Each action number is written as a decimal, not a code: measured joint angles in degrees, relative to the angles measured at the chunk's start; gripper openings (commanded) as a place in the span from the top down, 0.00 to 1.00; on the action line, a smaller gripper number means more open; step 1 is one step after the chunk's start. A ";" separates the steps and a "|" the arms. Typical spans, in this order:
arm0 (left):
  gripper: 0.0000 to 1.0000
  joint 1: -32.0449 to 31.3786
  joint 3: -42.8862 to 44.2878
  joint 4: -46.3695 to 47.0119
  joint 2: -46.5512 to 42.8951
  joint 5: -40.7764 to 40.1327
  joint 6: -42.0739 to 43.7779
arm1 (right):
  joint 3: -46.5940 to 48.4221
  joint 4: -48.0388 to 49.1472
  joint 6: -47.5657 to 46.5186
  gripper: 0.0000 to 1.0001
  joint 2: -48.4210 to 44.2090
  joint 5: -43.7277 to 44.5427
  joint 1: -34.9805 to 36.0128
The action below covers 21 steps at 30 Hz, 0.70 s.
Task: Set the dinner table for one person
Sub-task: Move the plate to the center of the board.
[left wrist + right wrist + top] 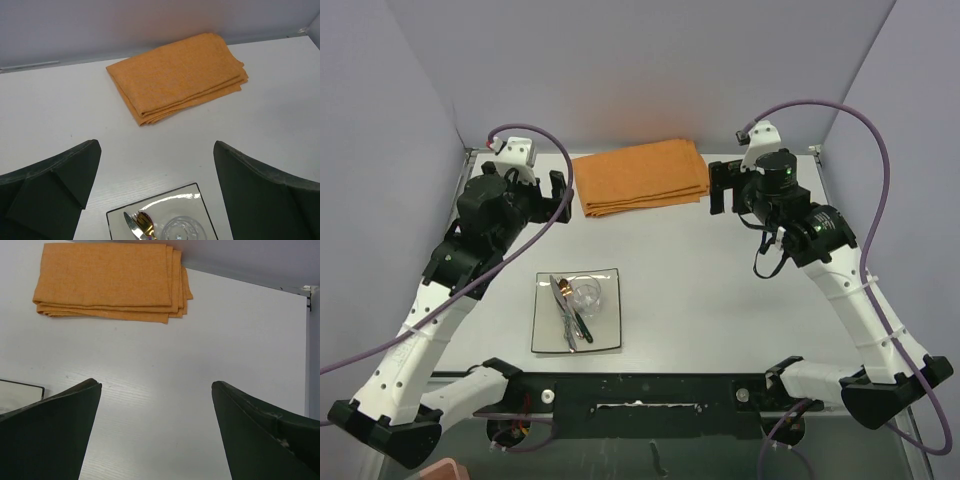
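The dinner table is a wide matte white-grey top. On it near the front left lies a square white plate with a dark rim; it carries a clear glass and a knife and gold cutlery. A folded orange cloth lies at the back centre. My left gripper hovers open just left of the cloth, and my right gripper hovers open just right of it. Both hold nothing. The left wrist view shows the cloth ahead, with the plate below the open left gripper. The right gripper shows bare table between its fingers.
Grey walls close in the table at the back and on both sides. The table's right edge runs close to the right arm. A corner of the plate shows at the left of the right wrist view. Purple cables loop over both arms.
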 measured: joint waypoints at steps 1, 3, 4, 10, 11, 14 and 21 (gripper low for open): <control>0.02 0.00 0.00 0.00 0.07 0.00 -0.09 | 0.07 0.04 0.09 0.02 0.07 0.15 0.00; 0.02 0.00 0.00 -0.02 0.42 0.02 -0.28 | 0.07 -0.11 0.09 0.02 0.02 0.31 0.00; 0.02 0.09 0.02 -0.02 1.01 0.15 -0.50 | 0.07 -0.09 0.09 0.02 0.00 0.33 0.00; 0.02 4.85 1.70 -0.44 11.13 4.76 -4.52 | -0.04 -0.13 0.04 0.02 0.00 0.33 0.00; 0.02 6.23 1.75 -0.24 13.49 5.95 -5.64 | -0.24 -0.11 0.02 0.02 -0.07 0.31 0.00; 0.02 8.92 1.05 0.09 19.61 8.85 -8.96 | -0.90 -0.33 -0.15 0.02 -0.22 0.31 0.00; 0.03 9.11 0.70 3.82 27.65 14.71 -14.53 | -0.96 -0.85 -1.05 0.02 -0.42 0.48 0.00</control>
